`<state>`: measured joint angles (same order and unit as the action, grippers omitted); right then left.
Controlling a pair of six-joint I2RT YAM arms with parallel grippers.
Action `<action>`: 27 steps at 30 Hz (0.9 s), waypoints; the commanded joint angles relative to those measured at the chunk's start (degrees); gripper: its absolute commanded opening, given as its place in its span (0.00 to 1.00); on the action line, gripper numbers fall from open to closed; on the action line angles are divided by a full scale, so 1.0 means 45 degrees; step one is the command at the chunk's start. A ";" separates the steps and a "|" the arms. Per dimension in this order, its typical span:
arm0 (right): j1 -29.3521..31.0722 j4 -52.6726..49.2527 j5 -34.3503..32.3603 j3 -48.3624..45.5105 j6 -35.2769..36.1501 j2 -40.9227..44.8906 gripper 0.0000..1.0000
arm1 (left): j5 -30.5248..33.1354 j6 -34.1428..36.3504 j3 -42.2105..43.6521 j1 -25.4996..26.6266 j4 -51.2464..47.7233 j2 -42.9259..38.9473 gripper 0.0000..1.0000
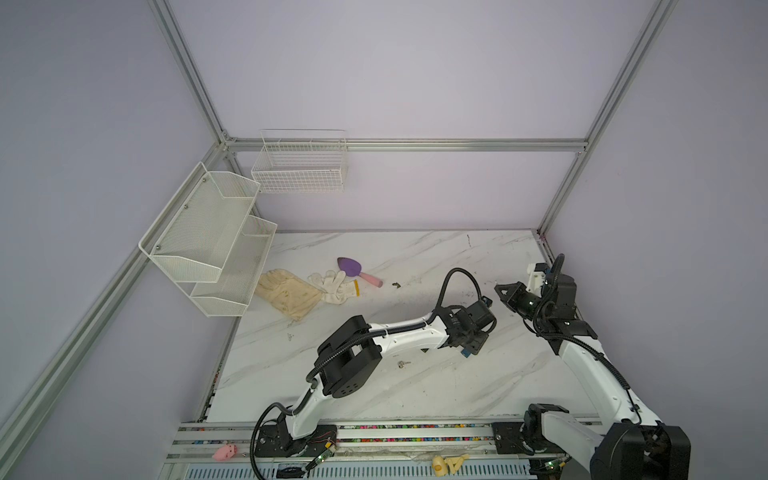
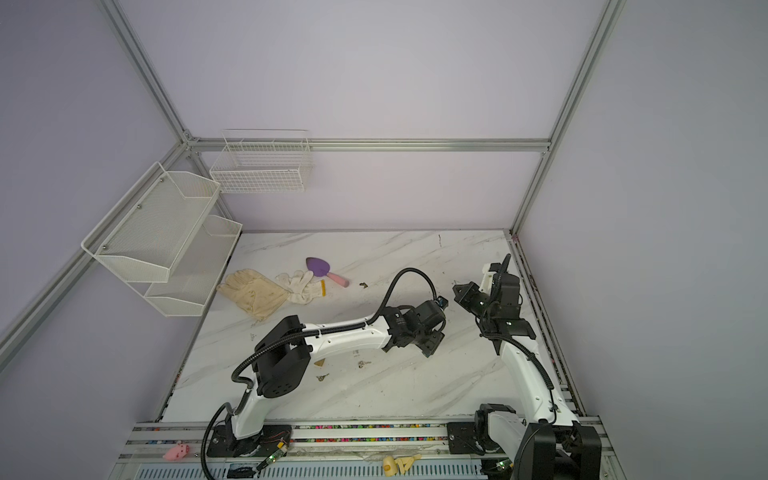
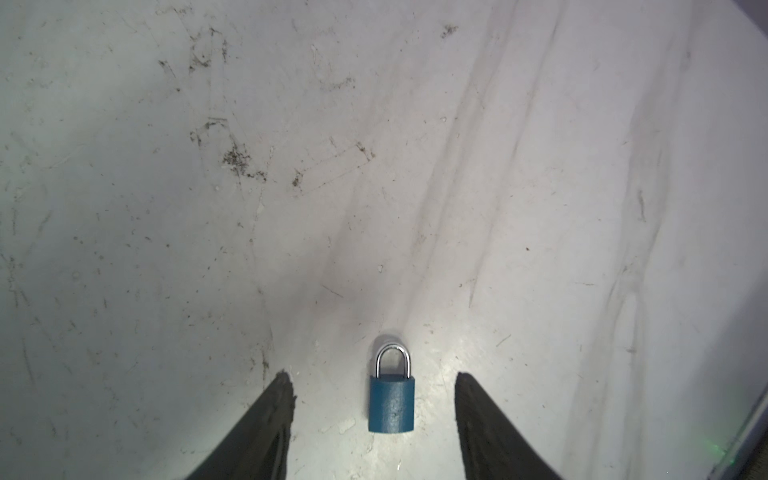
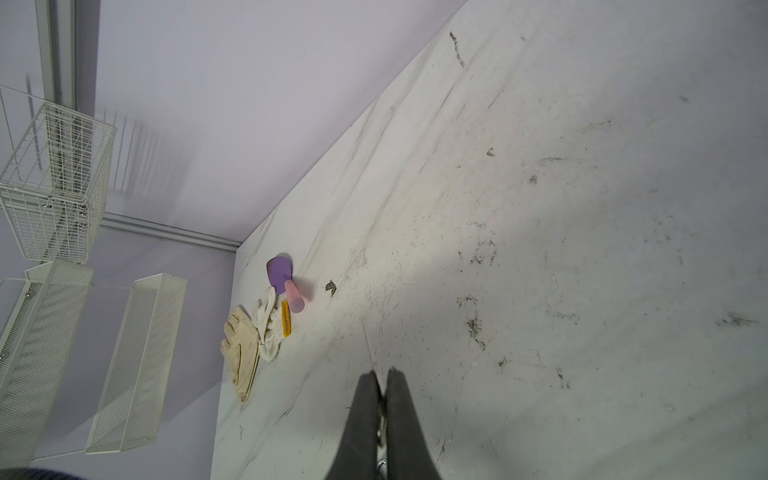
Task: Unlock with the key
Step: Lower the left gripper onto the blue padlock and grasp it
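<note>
Operator: Where's the padlock?

Spotter: The padlock [image 3: 391, 405] lies flat on the table [image 3: 540, 166], between the spread fingers [image 3: 266, 419] of your left gripper [image 3: 372, 378], touching neither. In both top views that gripper partly hides it.

Operator: And my right?

Spotter: Your right gripper [image 4: 381, 374] is pinched on a thin pale sliver [image 4: 370, 347]. It's edge-on, so I can't tell if it's a key. A loose key [image 2: 364, 364] lies by your left arm [image 2: 349, 332]. The arm's white label [image 2: 397, 316] is too small to read.
</note>
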<state>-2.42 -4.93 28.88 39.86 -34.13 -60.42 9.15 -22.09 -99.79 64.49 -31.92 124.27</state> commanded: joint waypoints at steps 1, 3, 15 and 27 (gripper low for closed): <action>-0.0108 0.0412 -0.0326 -0.0042 0.0094 0.0049 0.00 | 0.0674 0.0623 -0.1595 0.0251 -0.0846 0.0413 0.61; -0.0125 0.0412 -0.0368 -0.0072 0.0094 0.0019 0.00 | 0.0504 0.0575 -0.1761 0.0259 -0.1024 0.0668 0.59; -0.0185 0.1023 -0.0116 -0.0358 -0.0145 -0.0180 0.00 | -0.0153 0.0133 -0.2092 0.0299 -0.1686 0.1381 0.42; -0.0186 0.1248 0.0183 -0.0553 -0.0169 -0.0062 0.00 | -0.0379 -0.0092 -0.2311 0.0313 -0.2281 0.1717 0.37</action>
<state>-2.96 -1.41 28.80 38.33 -34.28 -61.17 8.34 -21.71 -104.79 65.76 -41.10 130.96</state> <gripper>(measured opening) 0.067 0.374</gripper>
